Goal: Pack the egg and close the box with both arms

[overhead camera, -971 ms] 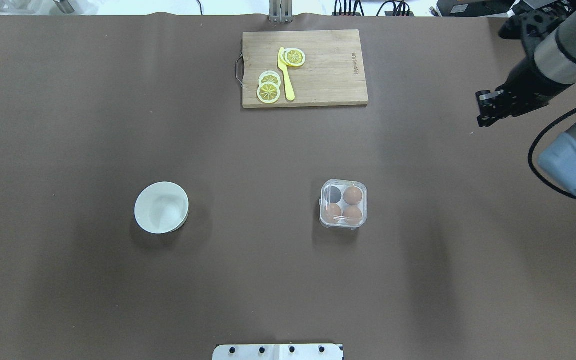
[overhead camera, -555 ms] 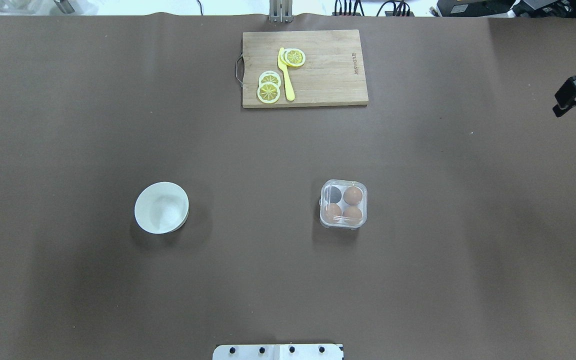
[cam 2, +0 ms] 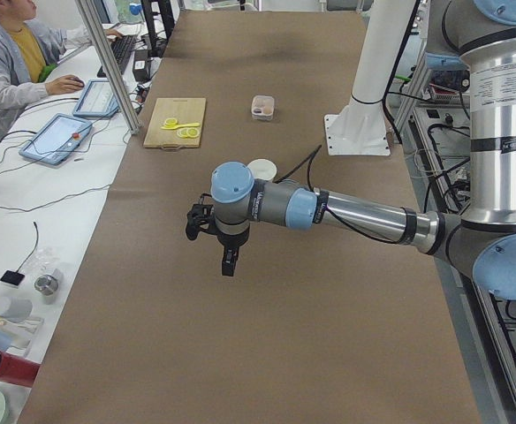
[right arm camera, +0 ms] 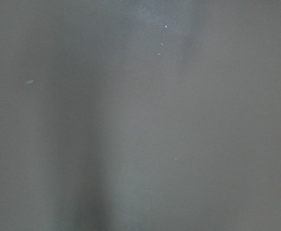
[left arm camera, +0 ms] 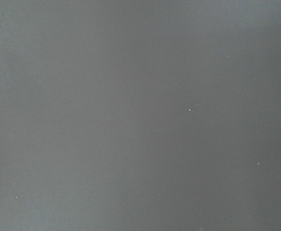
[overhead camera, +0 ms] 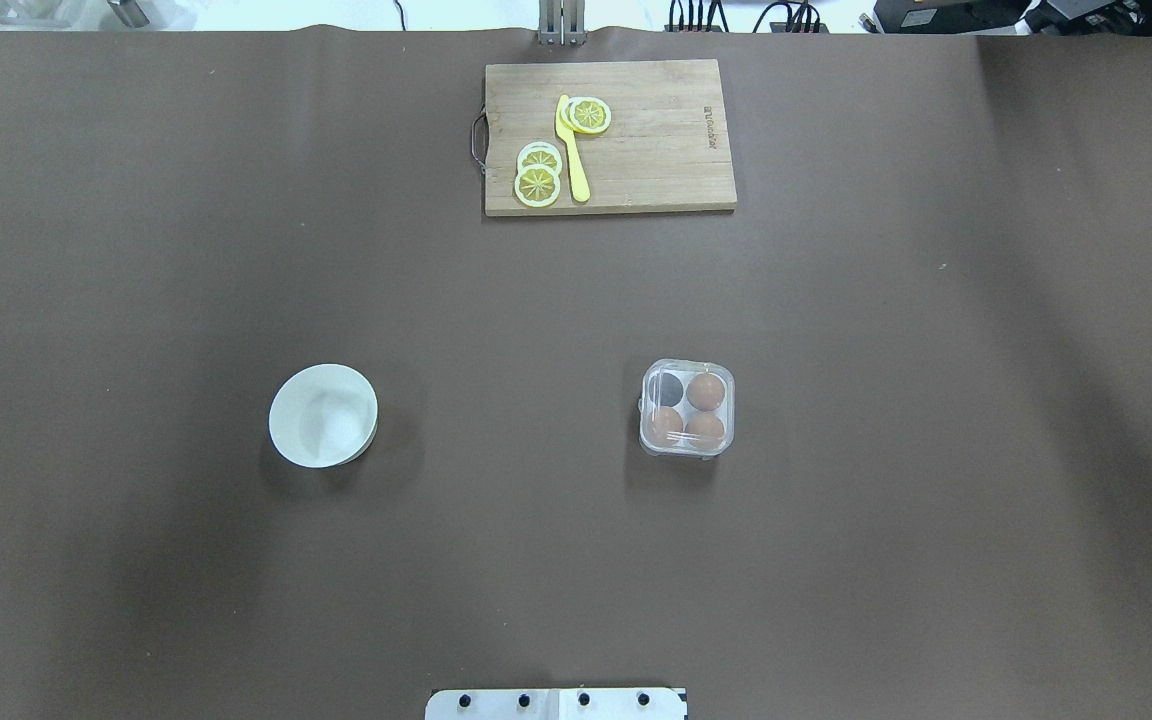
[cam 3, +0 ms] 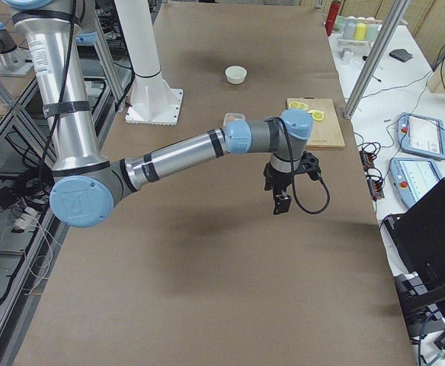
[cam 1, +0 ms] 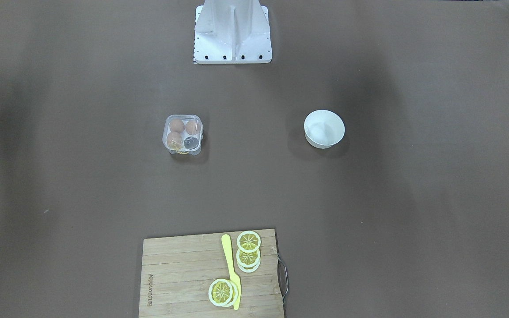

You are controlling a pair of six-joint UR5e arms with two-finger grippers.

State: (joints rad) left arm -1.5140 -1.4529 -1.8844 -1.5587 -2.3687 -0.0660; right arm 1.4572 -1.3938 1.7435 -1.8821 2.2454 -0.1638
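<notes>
Left arm (cam 2: 355,212) stretched level and low over the table (overhead camera: 576,560), left gripper (cam 2: 228,262) pointing straight down; right arm (cam 3: 177,152) mirrors it at the other end, right gripper (cam 3: 283,203) down too; both hang clear above bare table, and whether either one's fingers are spread or together I cannot tell from the side views. One box (overhead camera: 687,407) on the robot's right half, lid over the cups; three eggs (overhead camera: 705,391) inside, the fourth cup dark; each egg looks round from overhead, long axis upright. One bowl (overhead camera: 323,414) well apart on the left; one board (overhead camera: 636,140) beyond, with one knife (overhead camera: 572,150) and lemon slices (overhead camera: 537,185) in two clusters.
</notes>
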